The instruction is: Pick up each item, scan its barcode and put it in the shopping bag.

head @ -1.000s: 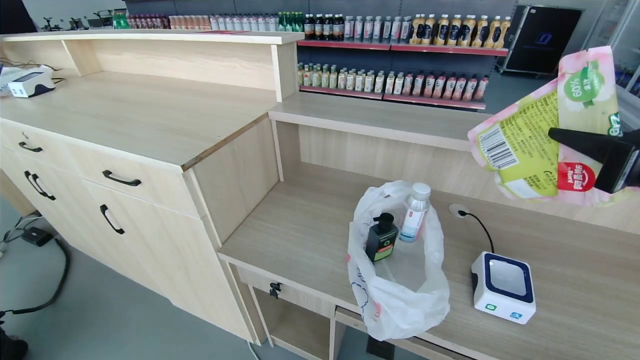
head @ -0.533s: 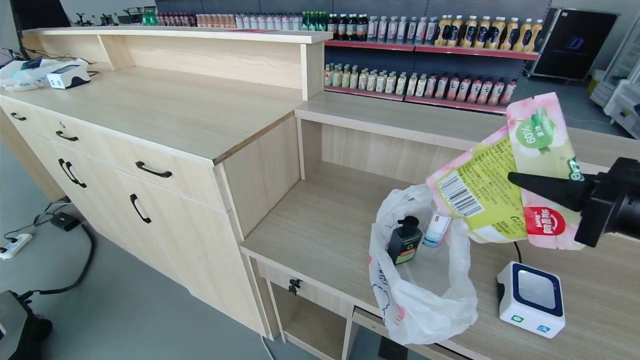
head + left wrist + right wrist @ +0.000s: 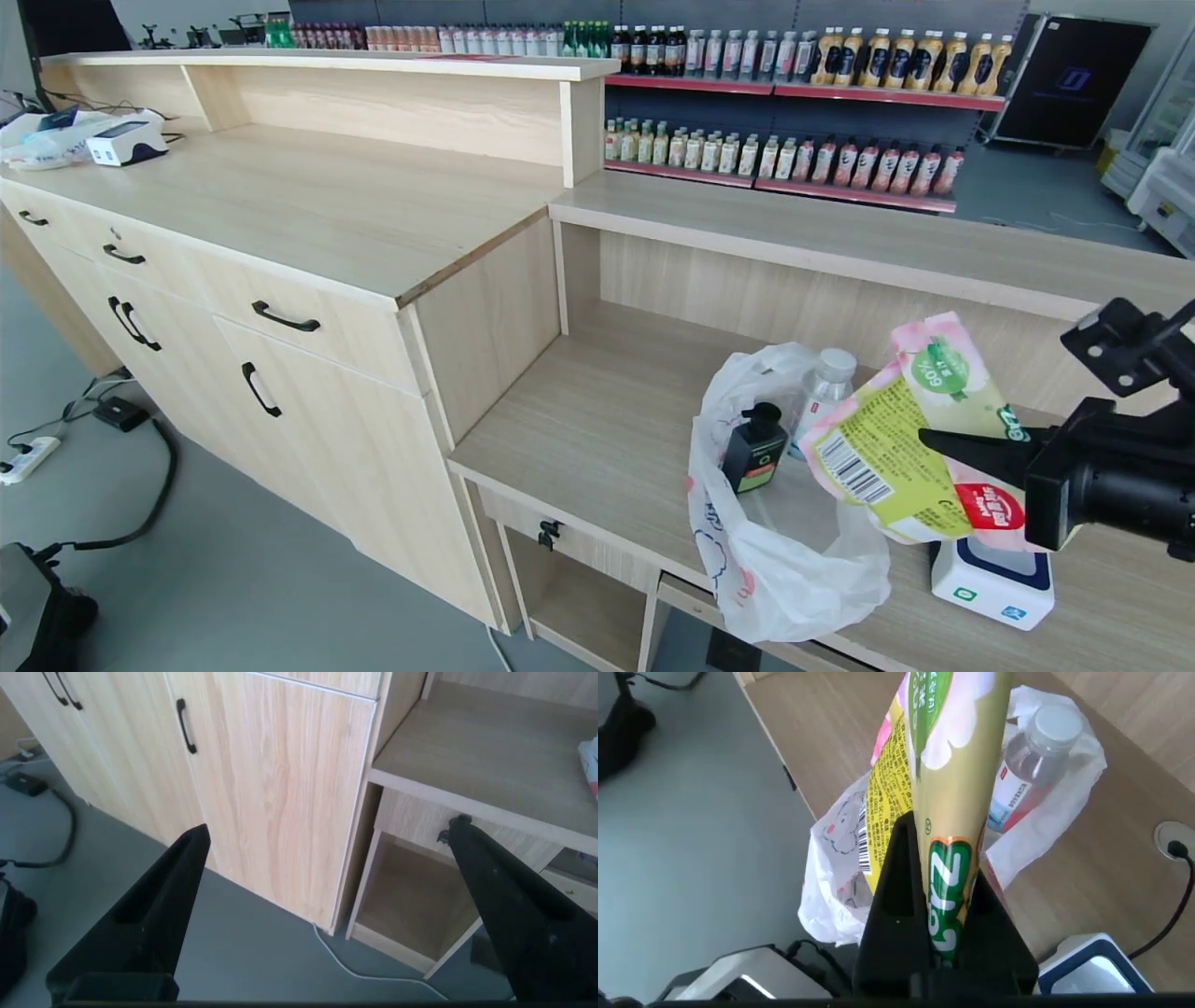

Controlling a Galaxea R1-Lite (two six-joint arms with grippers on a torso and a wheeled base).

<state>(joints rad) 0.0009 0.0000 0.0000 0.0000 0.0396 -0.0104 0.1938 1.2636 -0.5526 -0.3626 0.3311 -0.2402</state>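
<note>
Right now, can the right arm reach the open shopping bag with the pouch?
Probably yes: the right gripper, shut on the pouch, hangs by the shopping bag rim, and nothing covers its open mouth.

In the open shopping bag (image 3: 784,579) a pump bottle (image 3: 754,453) and a clear bottle (image 3: 829,375) take the far side; the near side is free.

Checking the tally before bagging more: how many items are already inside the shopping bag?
2. A dark pump bottle stands inside the shopping bag, toward the robot's left; a clear white-capped bottle stands just beside it, farther back. The bag's folds may hide something smaller.
</note>
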